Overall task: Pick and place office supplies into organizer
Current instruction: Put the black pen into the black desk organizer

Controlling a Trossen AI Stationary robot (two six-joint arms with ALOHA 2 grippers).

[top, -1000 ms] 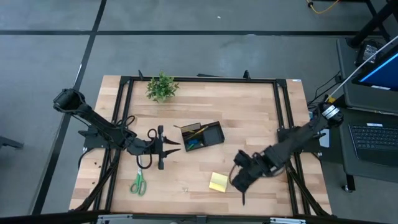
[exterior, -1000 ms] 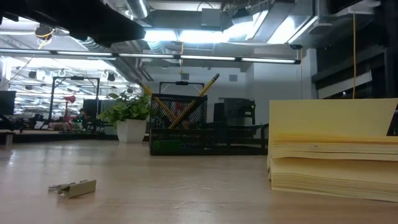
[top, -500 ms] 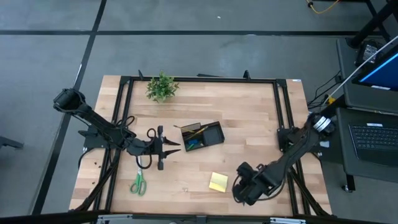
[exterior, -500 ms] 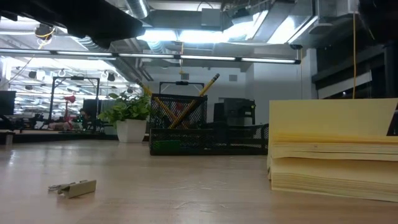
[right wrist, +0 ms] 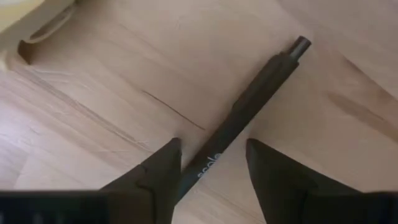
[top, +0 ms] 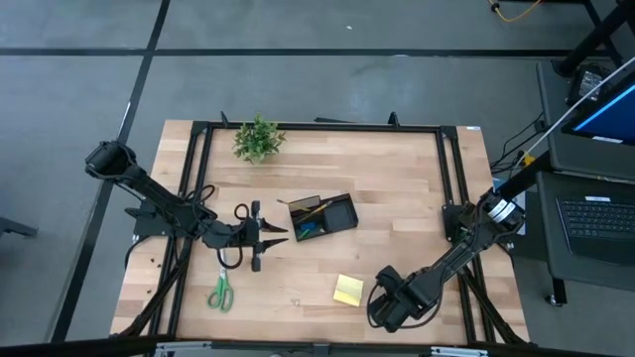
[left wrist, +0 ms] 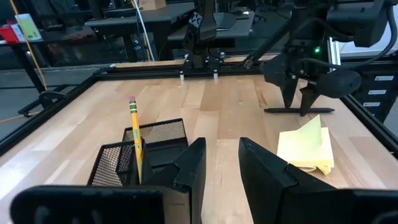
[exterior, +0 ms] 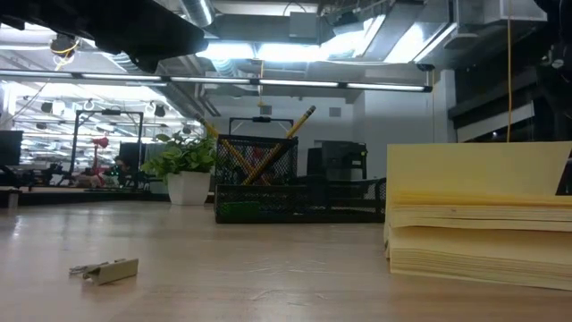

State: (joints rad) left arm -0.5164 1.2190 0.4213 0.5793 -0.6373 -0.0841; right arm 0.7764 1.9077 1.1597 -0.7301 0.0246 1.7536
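- Counter [top: 397, 188] of pale wood carries the organizer [top: 321, 215] near its middle, a black mesh tray with a pencil [left wrist: 134, 140] leaning upright in its taller section.
- Right tool [right wrist: 211, 163] sits low at the counter's near right edge, fingers spread, with a black pen [right wrist: 249, 127] lying flat on the wood between them; the fingers are on either side of the pen's barrel, and no pinch shows.
- Yellow sticky-note pad [top: 348, 290] lies just beside the right tool, toward the counter's middle, its top sheets curled up.
- Left tool [left wrist: 217, 168] hangs left of the organizer, pointing toward it, fingers parted with a narrow gap and nothing between them.
- Green-handled scissors [top: 220, 292] lie flat near the front left, apart from both tools.
- Small potted plant [top: 258, 138] stands at the far edge.
- Small metal clip [exterior: 105, 268] lies on the wood in the low view.
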